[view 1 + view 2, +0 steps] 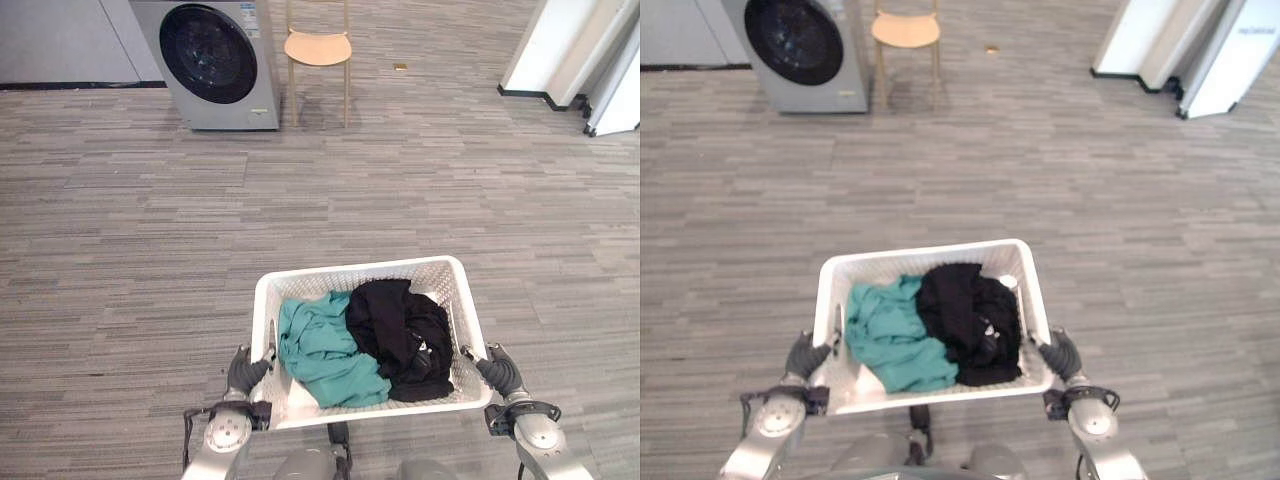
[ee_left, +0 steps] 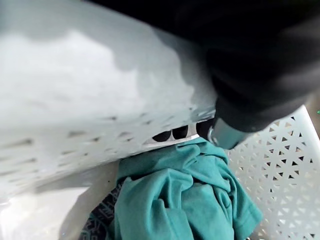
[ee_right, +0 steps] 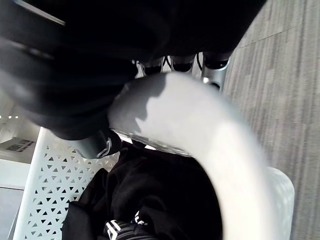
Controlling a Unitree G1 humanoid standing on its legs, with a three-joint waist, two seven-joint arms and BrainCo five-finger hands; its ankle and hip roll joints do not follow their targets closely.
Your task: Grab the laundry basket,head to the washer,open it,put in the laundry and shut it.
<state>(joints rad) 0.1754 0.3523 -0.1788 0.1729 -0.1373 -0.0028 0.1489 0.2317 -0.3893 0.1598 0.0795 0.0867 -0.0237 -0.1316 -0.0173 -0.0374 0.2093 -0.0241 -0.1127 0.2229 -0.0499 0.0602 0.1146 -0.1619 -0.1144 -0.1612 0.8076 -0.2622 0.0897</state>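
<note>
A white laundry basket (image 1: 360, 268) hangs in front of me above the floor, held at its two short sides. My left hand (image 1: 243, 372) is shut on the left handle, its dark fingertips (image 2: 175, 133) poking through the handle slot. My right hand (image 1: 500, 373) is shut on the right rim (image 3: 200, 125), with its fingers (image 3: 182, 63) curled over it. Inside lie a teal garment (image 1: 325, 350) on the left and a black garment (image 1: 400, 335) on the right. The grey washer (image 1: 215, 60) stands far ahead to the left, its round dark door closed.
A light wooden chair (image 1: 318, 48) stands just right of the washer. White panels (image 1: 575, 50) lean at the far right. A small object (image 1: 400, 67) lies on the floor past the chair. Grey plank floor stretches between me and the washer.
</note>
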